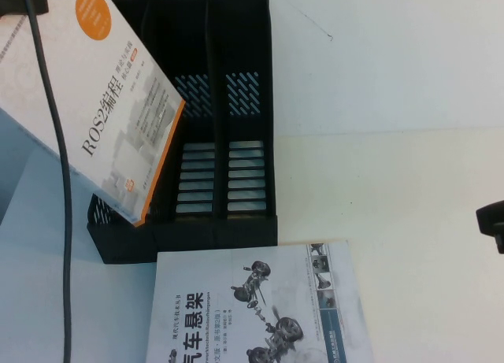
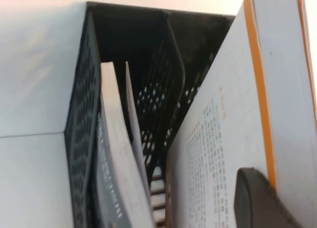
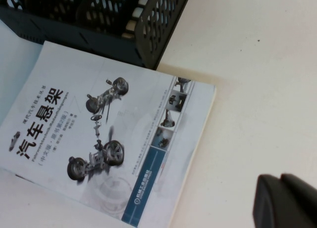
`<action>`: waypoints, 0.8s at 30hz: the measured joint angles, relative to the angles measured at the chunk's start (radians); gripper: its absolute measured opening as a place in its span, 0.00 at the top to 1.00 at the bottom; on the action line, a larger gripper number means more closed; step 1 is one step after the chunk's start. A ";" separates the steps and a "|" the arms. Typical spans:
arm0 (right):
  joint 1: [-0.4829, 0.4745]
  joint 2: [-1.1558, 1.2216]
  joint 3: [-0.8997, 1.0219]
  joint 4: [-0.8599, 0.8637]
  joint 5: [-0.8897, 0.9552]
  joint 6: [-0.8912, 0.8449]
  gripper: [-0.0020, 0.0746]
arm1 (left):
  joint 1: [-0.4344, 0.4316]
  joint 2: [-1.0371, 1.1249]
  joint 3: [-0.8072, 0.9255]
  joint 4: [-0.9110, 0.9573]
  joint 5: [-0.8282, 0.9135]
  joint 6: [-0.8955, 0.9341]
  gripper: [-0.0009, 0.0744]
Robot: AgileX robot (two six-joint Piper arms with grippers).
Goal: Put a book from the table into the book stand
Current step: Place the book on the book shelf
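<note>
High view: the book (image 1: 110,103), a white paperback with an orange edge, hung tilted over the left slot of the book stand (image 1: 236,79), lower corner down at the stand's left front. The left hand itself just showed at the top left corner here; a black cable crossed the cover. The right hand (image 1: 492,221) showed as a dark stub at the right edge over the desk (image 1: 394,103), well clear of everything; can't tell from this view if it was wide or narrow. A grey-white suspension book (image 1: 260,308) lay flat just in front of the stand, cut off at the bottom.

Left wrist view: the left hand (image 2: 262,198) was pinched narrow on the book (image 2: 233,139), one dark finger pad pressed on the back cover near the orange edge. My read: fairly stiff, glossy cover, so it would slip if held by a corner; a grip near the spine edge looks best. The stand's outer slot already held thin white sheets or a booklet (image 2: 116,154), which I couldn't identify. The book's lower edge was hidden, so I couldn't tell which slot it was entering.

Right wrist view: the right hand (image 3: 285,201) hovered over bare desk near the suspension book's (image 3: 104,139) corner, holding nothing visible. Two dark fingers showed, shut together, and only a corner of the stand (image 3: 148,20) was in frame.
</note>
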 joint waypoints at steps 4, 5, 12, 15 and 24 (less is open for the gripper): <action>0.000 0.000 0.000 0.000 0.002 0.000 0.97 | -0.005 0.000 0.000 -0.030 -0.033 -0.002 0.85; 0.000 0.000 0.000 -0.001 0.002 0.000 0.97 | -0.009 0.000 0.000 -0.033 -0.049 -0.004 0.85; 0.000 0.000 0.000 -0.002 0.004 0.000 0.97 | -0.041 0.035 -0.006 -0.059 -0.139 -0.004 0.85; 0.000 0.000 0.000 -0.002 0.005 0.000 0.97 | -0.050 0.075 -0.008 -0.060 -0.145 -0.004 0.85; 0.000 0.000 0.000 -0.002 0.007 0.007 0.97 | -0.056 0.175 -0.008 -0.060 -0.163 -0.011 0.85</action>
